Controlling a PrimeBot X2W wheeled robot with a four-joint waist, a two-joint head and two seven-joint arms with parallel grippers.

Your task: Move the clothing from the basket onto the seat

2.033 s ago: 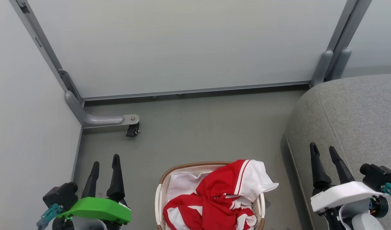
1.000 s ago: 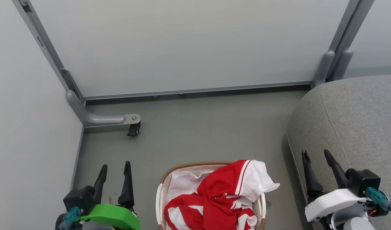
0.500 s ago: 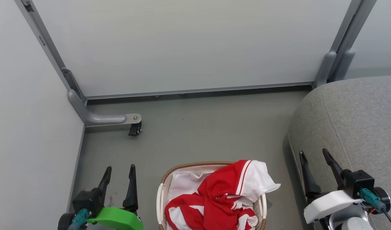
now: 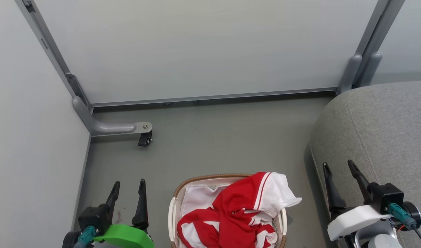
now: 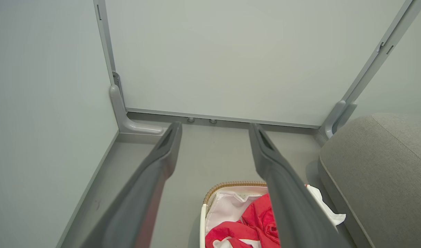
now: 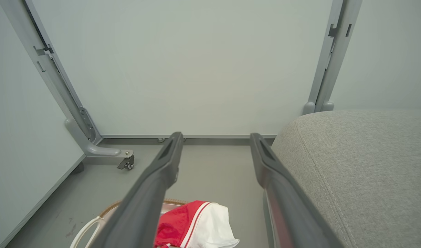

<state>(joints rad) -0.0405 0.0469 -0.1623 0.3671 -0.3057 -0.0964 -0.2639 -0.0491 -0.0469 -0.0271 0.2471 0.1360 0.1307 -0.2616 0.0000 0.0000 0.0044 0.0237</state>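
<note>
Both arms have drawn lower in the head view than two seconds ago, and the left one has come in toward the basket; seat, basket and clothing lie as before.

Seat (image 4: pixel 386 131): a grey cushion on the robot's right, bare of clothing, with a strip of floor (image 4: pixel 231 144) between it and the basket.

Basket (image 4: pixel 210 178): stands on the floor straight ahead of the robot, between the two arms. Its near end is cut off by the lower edge of the head view, so its long axis cannot be told.

Clothing (image 4: pixel 241 210): bunched inside the basket and heaped toward its right side, the bulk running from lower left to upper right in the head view. A white panel hangs over the right rim, toward the seat.

Left fingers (image 4: pixel 140 206): spread wide and empty, just beside the basket's left rim, pointing away from the robot.

Right fingers (image 4: pixel 332 201): likewise spread wide and empty, over the seat's near edge, pointing the same way.

Governing relation: the clothing lies inward of both pairs of fingers and behind their tips, so either arm would probably have to swing inward and dip. The two stand about equally near; the right arm is on the seat side, next to the overhanging panel.
</note>
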